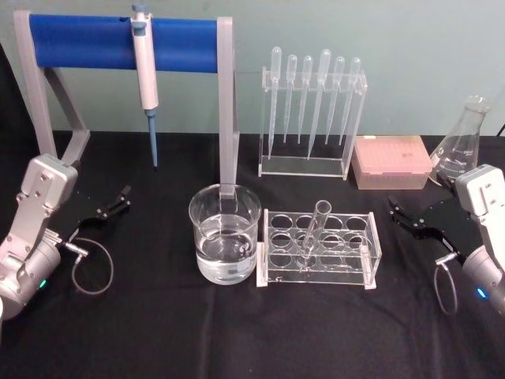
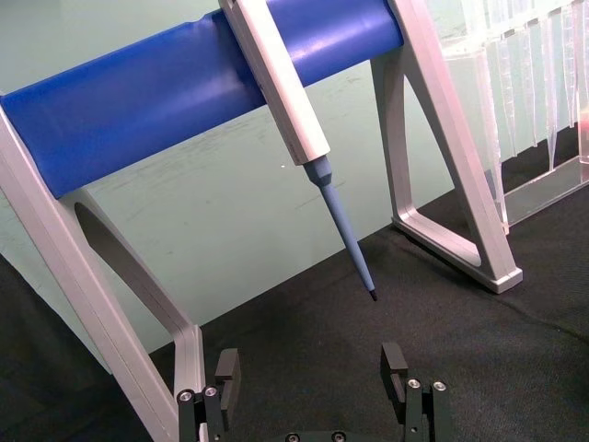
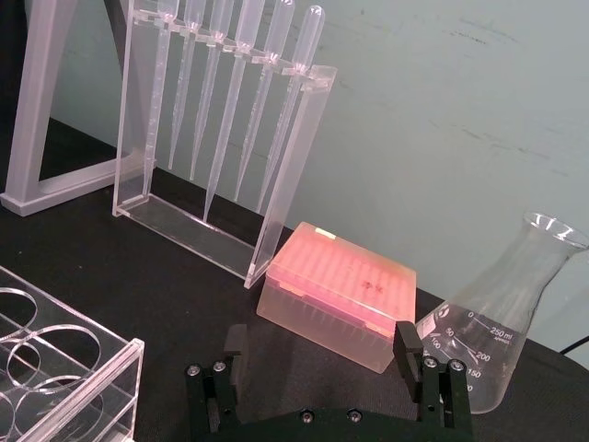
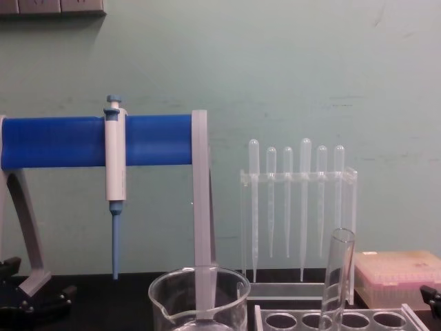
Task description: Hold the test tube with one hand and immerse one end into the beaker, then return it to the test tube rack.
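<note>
The test tube [image 1: 317, 230] stands tilted in a hole of the clear rack [image 1: 361, 254] at the table's centre; its open rim rises above the rack in the chest view [image 4: 338, 274]. Just left of the rack is the beaker [image 1: 225, 234], part-filled with clear liquid, with its spout showing in the chest view [image 4: 198, 298]. My left gripper [image 1: 120, 199] hovers open at the left, well apart from the beaker, with nothing between its fingers [image 2: 311, 365]. At the right, my right gripper [image 1: 399, 213] is open and empty too [image 3: 319, 342], a short way from the rack's right end.
A grey stand with a blue bar [image 1: 118, 41] holds a hanging pipettor [image 1: 146, 75] at the back left. Behind the test tube rack is a clear rack of plastic pipettes [image 1: 312, 110]. A pink tip box [image 1: 390, 162] and a conical flask [image 1: 461, 142] sit at the back right.
</note>
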You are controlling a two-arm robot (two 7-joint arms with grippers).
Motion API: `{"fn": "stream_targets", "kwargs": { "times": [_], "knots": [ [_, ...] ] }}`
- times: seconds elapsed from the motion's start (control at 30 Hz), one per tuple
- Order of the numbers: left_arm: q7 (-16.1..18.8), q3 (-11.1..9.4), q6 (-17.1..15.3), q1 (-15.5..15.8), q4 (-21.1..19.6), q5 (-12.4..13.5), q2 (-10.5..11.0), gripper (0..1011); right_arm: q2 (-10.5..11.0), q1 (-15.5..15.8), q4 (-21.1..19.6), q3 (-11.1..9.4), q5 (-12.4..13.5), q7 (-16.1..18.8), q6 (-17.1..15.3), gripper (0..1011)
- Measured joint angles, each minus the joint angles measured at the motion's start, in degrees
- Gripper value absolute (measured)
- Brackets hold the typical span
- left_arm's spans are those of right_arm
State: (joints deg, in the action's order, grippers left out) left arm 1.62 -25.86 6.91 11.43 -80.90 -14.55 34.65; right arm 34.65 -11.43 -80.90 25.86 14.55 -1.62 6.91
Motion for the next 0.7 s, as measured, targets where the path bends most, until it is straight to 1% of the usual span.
{"fn": "stream_targets", "kwargs": {
  "times": [0.7],
  "knots": [
    [0.0,0.0,0.0,0.0,0.0,0.0,0.0,1000,0.0,0.0,0.0,0.0,0.0,0.0,0.0,1000]
  ]
}}
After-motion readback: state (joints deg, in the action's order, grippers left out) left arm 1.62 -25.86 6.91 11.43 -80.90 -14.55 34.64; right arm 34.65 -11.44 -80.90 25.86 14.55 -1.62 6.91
